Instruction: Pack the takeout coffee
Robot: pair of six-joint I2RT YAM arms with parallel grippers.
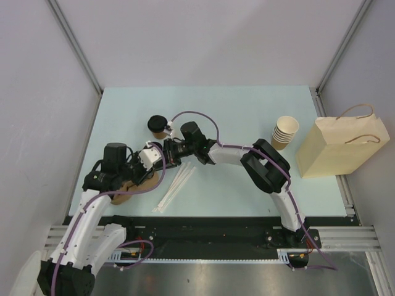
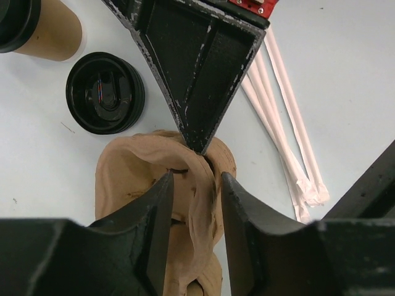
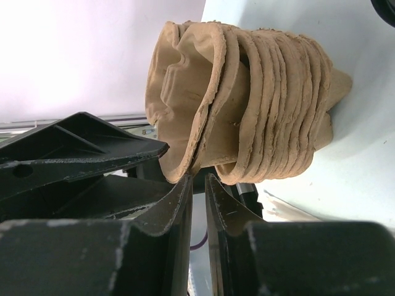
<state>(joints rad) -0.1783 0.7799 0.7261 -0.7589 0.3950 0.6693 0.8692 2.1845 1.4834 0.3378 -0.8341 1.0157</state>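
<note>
The takeout coffee, a brown paper cup with a black lid, stands at the back left of the table, and in the left wrist view the takeout coffee is at the top left corner. No gripper touches it. Closer in lies a stack of brown pulp cup carriers. My left gripper is open, its fingers straddling a raised ridge of the top carrier with gaps on both sides. My right gripper is shut on the rim of the top carrier, lifted off the stack.
A loose black lid lies flat beside the carriers. Several wrapped straws lie right of the grippers. A stack of lidless paper cups and a kraft paper bag with handles stand at the right.
</note>
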